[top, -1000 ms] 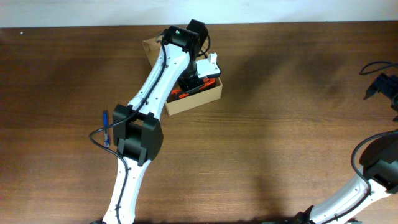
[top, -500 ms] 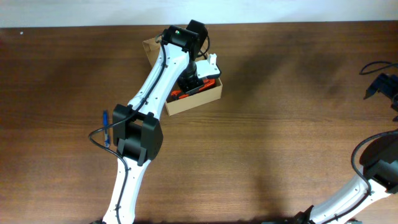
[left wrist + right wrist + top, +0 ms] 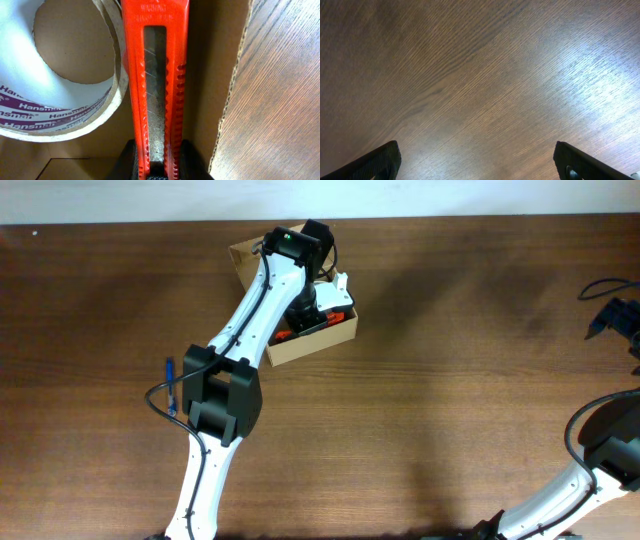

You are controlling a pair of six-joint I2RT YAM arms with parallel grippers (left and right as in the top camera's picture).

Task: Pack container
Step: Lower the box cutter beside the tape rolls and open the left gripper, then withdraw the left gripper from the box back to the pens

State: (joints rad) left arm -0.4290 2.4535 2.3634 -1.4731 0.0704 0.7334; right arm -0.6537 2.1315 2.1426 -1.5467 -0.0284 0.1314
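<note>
The container (image 3: pixel 305 346) is an open tan cardboard box at the table's back, left of centre. My left gripper (image 3: pixel 318 308) reaches down inside it. In the left wrist view its black fingers (image 3: pixel 131 159) press both sides of an orange box cutter (image 3: pixel 156 75), which is held above the box floor beside the right wall (image 3: pixel 235 75). A tape roll (image 3: pixel 60 120) with purple print lies just left of the cutter, inside the box. My right gripper (image 3: pixel 480 160) stands wide open above bare wood at the far right edge (image 3: pixel 620 315).
A blue pen (image 3: pixel 170 385) lies on the table to the left of my left arm's elbow. The container's flap (image 3: pixel 243 258) sticks out at its back left corner.
My left wrist has shifted slightly over the container, still holding the cutter. The right arm has not moved.
</note>
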